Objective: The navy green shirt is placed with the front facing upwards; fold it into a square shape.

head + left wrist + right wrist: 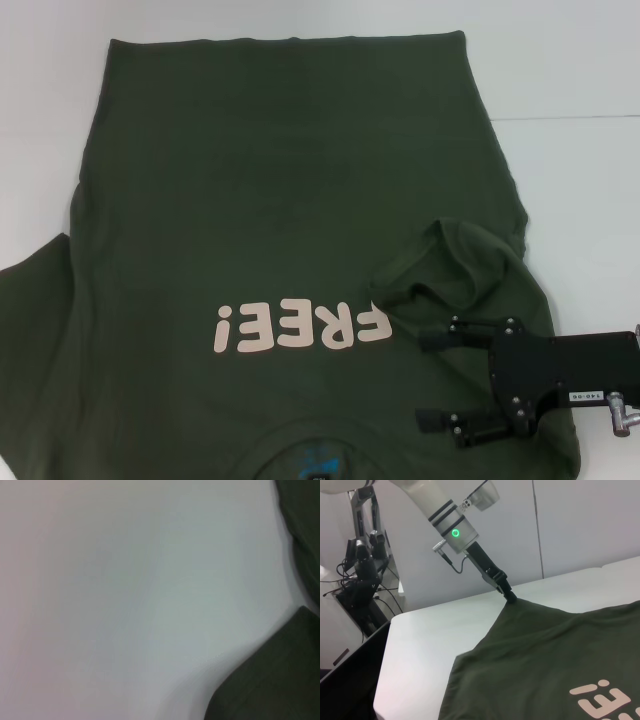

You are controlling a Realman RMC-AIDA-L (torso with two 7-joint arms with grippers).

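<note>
Now the navy green shirt [260, 200] lies spread on the white bench [570, 70] with the FREE! letters [300, 328] up, and my right hand [432, 380] hovers over its right side with the fingers apart, beside the sleeve [450, 262] already bunched inward. My left hand [511, 596] is clamped on the cloth at the opposite edge, lifting a small peak. I think both sides should fold inward evenly, so I must pull low and slow to keep the fabric flat.

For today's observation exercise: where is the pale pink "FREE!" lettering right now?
In the head view, the pale pink "FREE!" lettering sits low and central on the dark olive-green cotton shirt, just left of the right pincer and the bunched right sleeve.
</note>
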